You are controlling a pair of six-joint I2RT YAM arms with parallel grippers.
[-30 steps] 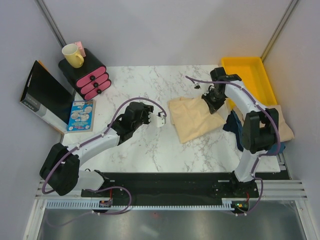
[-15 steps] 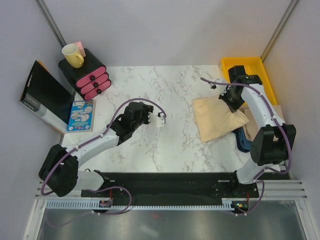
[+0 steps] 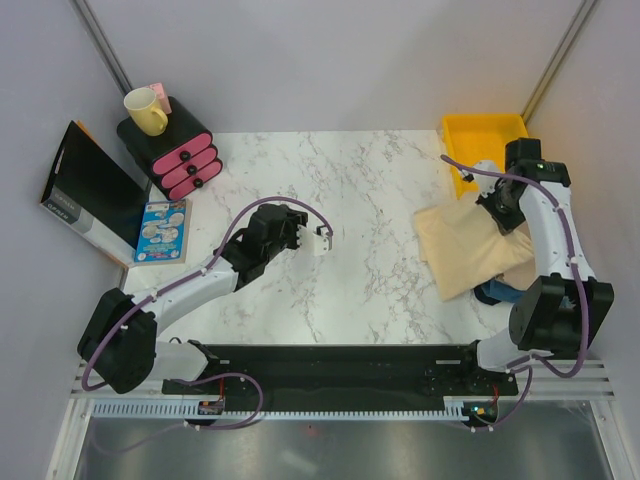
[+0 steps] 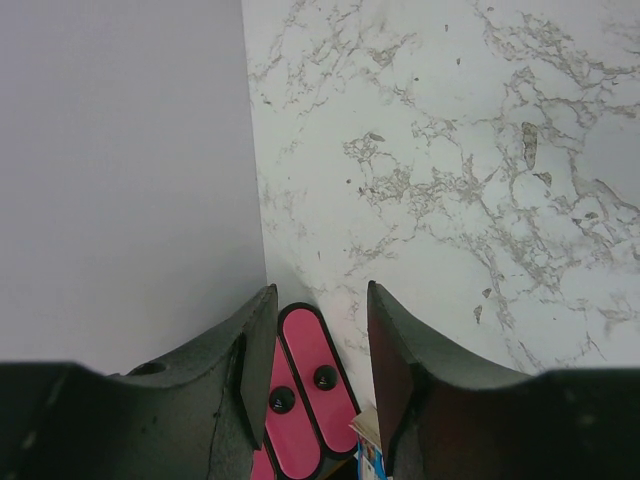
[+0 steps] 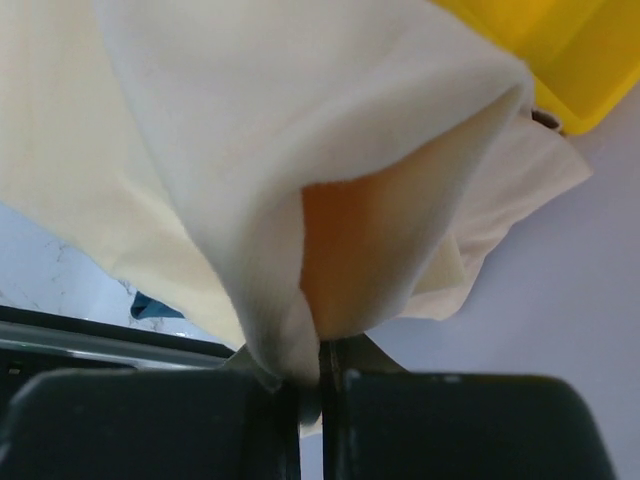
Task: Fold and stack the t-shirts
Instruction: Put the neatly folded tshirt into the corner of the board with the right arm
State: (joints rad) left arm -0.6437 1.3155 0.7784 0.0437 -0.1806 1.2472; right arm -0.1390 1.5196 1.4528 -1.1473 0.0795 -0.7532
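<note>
Cream cotton fills most of the right wrist view: the shirt (image 5: pixel 200 120) hangs in loose folds, and a bunched edge of it is pinched at the bottom centre of the frame between the tightly closed fingers of the right gripper (image 5: pixel 310 375). In the top view the right gripper (image 3: pixel 497 205) sits at the right side of the frame, on the upper right corner of the shirt (image 3: pixel 470 255). The shirt spreads as a folded slab down and to the left from there, over the right edge of the table (image 3: pixel 370 200).

The tray (image 3: pixel 485 140) lies at the upper right, just above the shirt's top corner. In the right wrist view the tray (image 5: pixel 580 50) shows at the upper right corner, behind the fabric. A blue item (image 3: pixel 497 293) peeks out under the shirt's lower right edge; the wrist camera catches a sliver of it (image 5: pixel 150 305) at lower left.

The left gripper (image 3: pixel 322 240) is at the centre of the frame over bare marble, well apart from the shirt. Its jaws stand parted with nothing between them (image 4: pixel 320 300); beyond them are the table (image 4: pixel 450 150) and the pink drawers (image 4: pixel 305 345).

At the upper left are the drawers (image 3: pixel 185 160) with a mug (image 3: pixel 145 110) on top, and below them a black box (image 3: pixel 85 190) and a booklet (image 3: pixel 160 230).
</note>
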